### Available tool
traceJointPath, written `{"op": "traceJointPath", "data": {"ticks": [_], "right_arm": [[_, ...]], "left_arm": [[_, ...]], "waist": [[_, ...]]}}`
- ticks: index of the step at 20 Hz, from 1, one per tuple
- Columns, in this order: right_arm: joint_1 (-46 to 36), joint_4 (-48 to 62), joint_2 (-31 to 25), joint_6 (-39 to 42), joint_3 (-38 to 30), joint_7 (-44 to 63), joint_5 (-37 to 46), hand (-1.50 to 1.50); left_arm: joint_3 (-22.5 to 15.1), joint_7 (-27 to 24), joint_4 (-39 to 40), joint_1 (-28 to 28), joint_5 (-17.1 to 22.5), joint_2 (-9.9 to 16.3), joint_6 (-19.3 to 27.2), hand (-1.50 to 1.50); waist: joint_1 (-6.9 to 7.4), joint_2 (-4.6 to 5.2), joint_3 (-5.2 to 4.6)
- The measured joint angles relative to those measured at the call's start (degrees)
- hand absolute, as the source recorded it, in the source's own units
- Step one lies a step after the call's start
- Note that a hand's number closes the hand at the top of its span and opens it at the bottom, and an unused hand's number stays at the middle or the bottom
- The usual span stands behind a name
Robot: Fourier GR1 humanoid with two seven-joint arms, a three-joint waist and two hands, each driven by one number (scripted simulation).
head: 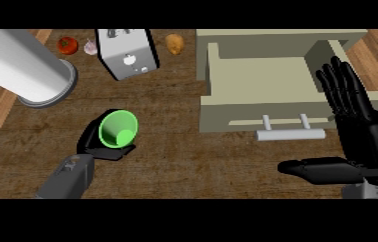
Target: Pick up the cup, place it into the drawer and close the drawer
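A green cup (118, 129) is held at the lower left, tipped so its open mouth faces up toward me. My left hand (96, 141) is curled round it from below and behind, mostly hidden by the cup. The beige drawer (255, 106) stands pulled out at the right, its inside bare, with a pale bar handle (290, 134) on its front. My right hand (347, 111) is open at the drawer's right side, fingers straight and pointing away, thumb stretched left below the handle.
A large white cylinder (33, 68) stands at the far left. A silver toaster (127, 53) stands at the back, with a tomato (67, 45) and garlic (91, 47) to its left and a potato (174, 43) to its right.
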Motion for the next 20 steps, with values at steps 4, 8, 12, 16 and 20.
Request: {"op": "traceJointPath", "data": {"ticks": [4, 8, 12, 16, 20], "right_arm": [[-0.27, 0.19, -0.02, -0.02, 0.15, 0.33, 0.21, -1.50], [-0.56, 0.25, -0.62, 0.06, -0.46, 0.83, 0.22, -1.50], [-0.09, 0.41, -0.94, 0.39, -0.92, 0.23, 0.12, -1.50], [0.08, 0.26, -0.44, -0.34, -0.79, 0.26, 0.73, -1.50], [0.14, -0.07, -1.25, 0.36, -1.86, 0.69, -0.32, -1.50]], "left_arm": [[0.01, 0.90, -0.90, -0.11, 1.25, -0.87, -2.67, 1.50], [-0.14, 0.53, -2.72, 0.03, 2.06, -1.74, -3.14, 1.50], [1.32, -1.32, -4.39, 1.05, 3.80, -1.65, -1.14, 1.50], [6.21, -3.41, -5.96, 2.28, 8.24, -0.87, 3.10, 1.50], [8.51, -4.55, -7.90, 2.54, 10.64, -0.77, 5.40, 1.50]], "waist": [[0.11, -0.01, -0.01], [0.18, -0.05, 0.01], [0.45, -0.13, 0.04], [1.01, -0.28, 0.08], [1.12, -0.43, 0.14]]}}
